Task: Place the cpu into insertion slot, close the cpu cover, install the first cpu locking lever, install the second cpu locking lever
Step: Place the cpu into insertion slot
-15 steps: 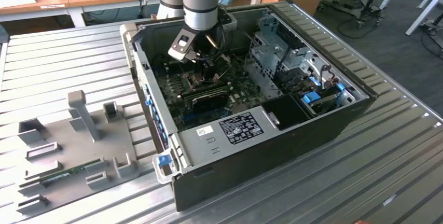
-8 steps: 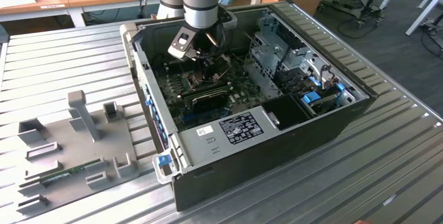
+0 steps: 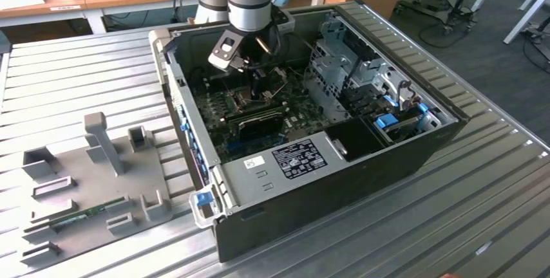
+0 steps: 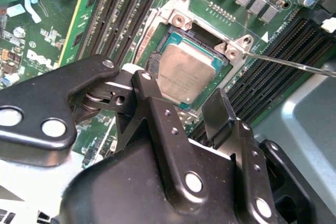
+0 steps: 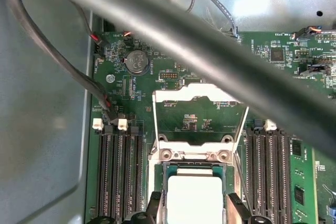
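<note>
**cpu (image 4: pixel 189 72) seated, cover (image 5: pixel 194 90) open**

The cpu is found lying in the slot (image 4: pixel 178 22). It is straddled by the gripper (image 4: pixel 186 85), whose fingers are spread just beside its edges; contact cannot be told. The cover is swung open.

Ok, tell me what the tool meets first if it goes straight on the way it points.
Most likely the cpu, lying in the insertion slot under the tool. Its open fingers straddle it, so their tips might reach the slot's frame first; depth is unclear.
</note>
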Robot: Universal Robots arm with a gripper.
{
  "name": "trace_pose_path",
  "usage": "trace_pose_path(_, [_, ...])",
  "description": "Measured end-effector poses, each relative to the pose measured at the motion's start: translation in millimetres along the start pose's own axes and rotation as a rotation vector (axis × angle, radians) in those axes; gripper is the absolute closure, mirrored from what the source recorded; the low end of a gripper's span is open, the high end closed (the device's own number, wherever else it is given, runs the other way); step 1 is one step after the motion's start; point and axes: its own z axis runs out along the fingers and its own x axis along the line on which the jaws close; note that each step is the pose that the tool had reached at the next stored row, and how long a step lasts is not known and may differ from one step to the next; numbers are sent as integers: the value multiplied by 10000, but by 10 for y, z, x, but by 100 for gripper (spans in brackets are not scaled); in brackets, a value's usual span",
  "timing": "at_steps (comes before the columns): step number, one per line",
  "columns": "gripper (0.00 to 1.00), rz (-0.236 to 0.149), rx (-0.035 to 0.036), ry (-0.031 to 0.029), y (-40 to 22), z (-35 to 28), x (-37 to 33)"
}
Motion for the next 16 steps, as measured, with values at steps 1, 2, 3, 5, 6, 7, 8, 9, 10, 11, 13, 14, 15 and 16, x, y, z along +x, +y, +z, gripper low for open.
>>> trace_pose_path(1, [40,0,0,0,1,-7,0])
trace_pose_path(2, [40,0,0,0,1,-13,0])
trace_pose_path(3, [40,0,-1,1,1,-17,0])
trace_pose_path(5, [40,0,-2,3,1,-17,0])
trace_pose_path(6, [40,0,-1,2,1,-19,0])
trace_pose_path(7, [40,0,-1,1,1,-19,0])
trace_pose_path(8, [40,0,-1,2,1,-19,0])
trace_pose_path(9, [40,0,0,1,1,-20,-1])
trace_pose_path(10, [40,0,-1,1,1,-20,0])
trace_pose_path(11, [40,0,-1,1,1,-20,0])
trace_pose_path(13, [40,0,-1,1,1,-21,0])
trace_pose_path(14, [40,0,-1,1,1,-21,0])
trace_pose_path(15, [40,0,-1,1,1,-22,-1])
trace_pose_path(16, [40,0,-1,1,1,-22,-1])
